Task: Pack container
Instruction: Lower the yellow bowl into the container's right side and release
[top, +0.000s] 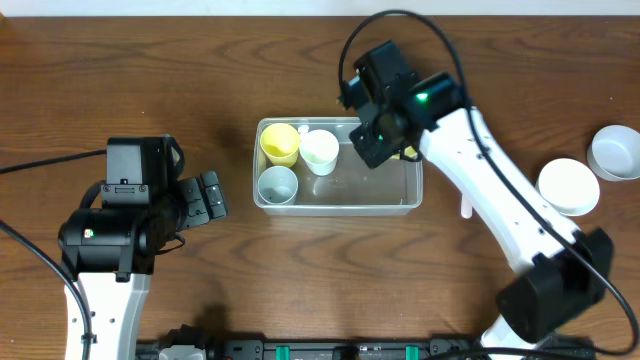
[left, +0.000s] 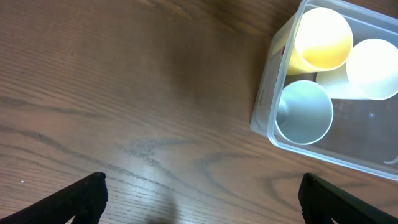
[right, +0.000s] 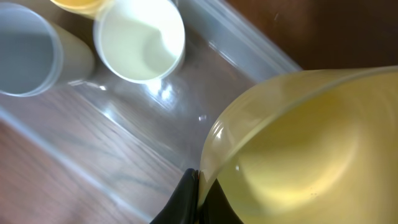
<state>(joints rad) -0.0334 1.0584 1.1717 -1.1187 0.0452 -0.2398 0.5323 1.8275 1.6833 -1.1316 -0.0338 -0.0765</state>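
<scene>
container: clear rectangular plastic tub (top: 345, 207) near the middle of the wooden table (top: 150, 60), long side running left to right; the right wrist view shows its wall and bare floor (right: 242, 40).
container contents: three cups in the left end, mouths up. the yellow cup (top: 280, 143) is at the back left, the white cup (top: 320, 150) just beside it to the right, and the pale-blue cup (top: 278, 185) at the front left. the right part of the floor is bare.
right gripper: (right: 200, 196) over the back right part of the container, fingers closed on the rim of a yellow bowl (right: 305, 149), one finger on each side of the rim.
yellow bowl: held tilted above the container, its hollow facing the wrist camera. in the overhead view it is mostly hidden under the arm.
left gripper: (top: 208, 196) over bare table just left of the container, pointing toward it. its fingers (left: 87, 196) stand wide apart with nothing between them.
outside the container: a white bowl (top: 568, 186) and a pale-blue bowl (top: 615, 152) on the table at the far right, near each other and well apart from the container.
</scene>
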